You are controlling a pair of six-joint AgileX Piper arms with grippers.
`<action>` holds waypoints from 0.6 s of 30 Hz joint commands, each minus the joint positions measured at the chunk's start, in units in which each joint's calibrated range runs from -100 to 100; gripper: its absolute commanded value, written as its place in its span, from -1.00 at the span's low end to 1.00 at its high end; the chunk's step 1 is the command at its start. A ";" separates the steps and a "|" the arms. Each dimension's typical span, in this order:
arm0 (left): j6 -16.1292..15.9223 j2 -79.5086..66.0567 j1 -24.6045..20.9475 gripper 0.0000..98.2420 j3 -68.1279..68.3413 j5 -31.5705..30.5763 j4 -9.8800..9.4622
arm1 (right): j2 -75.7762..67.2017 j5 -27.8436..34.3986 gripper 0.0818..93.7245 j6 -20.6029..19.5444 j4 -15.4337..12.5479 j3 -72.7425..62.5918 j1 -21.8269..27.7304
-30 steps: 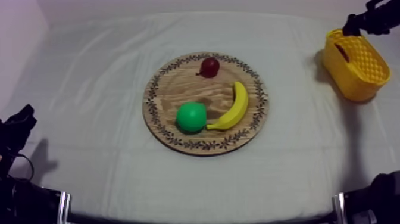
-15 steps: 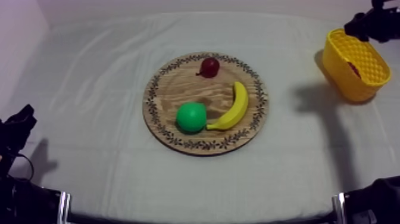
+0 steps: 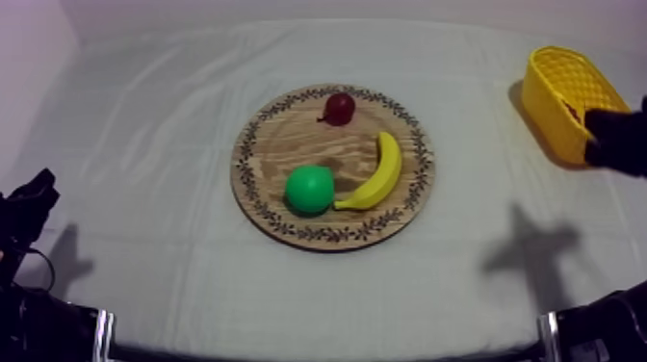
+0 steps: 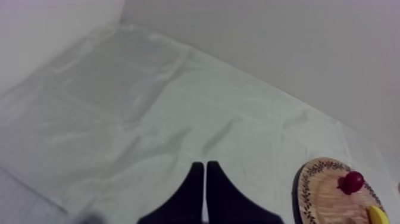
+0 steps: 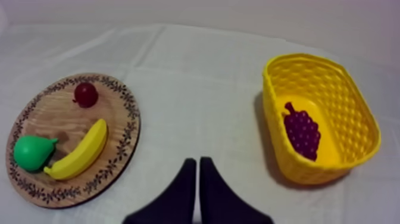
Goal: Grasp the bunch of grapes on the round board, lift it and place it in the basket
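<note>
The purple bunch of grapes [image 5: 302,131] lies inside the yellow basket [image 5: 271,113], free of any gripper. My right gripper [image 5: 198,164] is shut on nothing, its fingers together as a narrow wedge over the cloth between board and basket. In the top view my right arm [image 3: 616,140] is a dark shape just in front of the basket [image 3: 554,82] at the table's far right. My left gripper [image 4: 205,170] is shut and empty over bare cloth, resting low at the left [image 3: 34,197].
The round wooden board [image 3: 289,144] sits mid-table and carries a small red fruit [image 3: 339,108], a green pear [image 3: 309,189] and a banana [image 3: 377,173]. Bare cloth lies all round the board.
My right arm has drawn back from above the basket toward the near right side, and its fingers have closed. The left arm and the fruit on the board have not moved.
</note>
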 commanded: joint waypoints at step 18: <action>-0.01 0.05 -0.03 -1.00 0.00 -0.01 0.02 | -26.49 -0.15 -0.99 -2.56 -4.02 21.85 4.55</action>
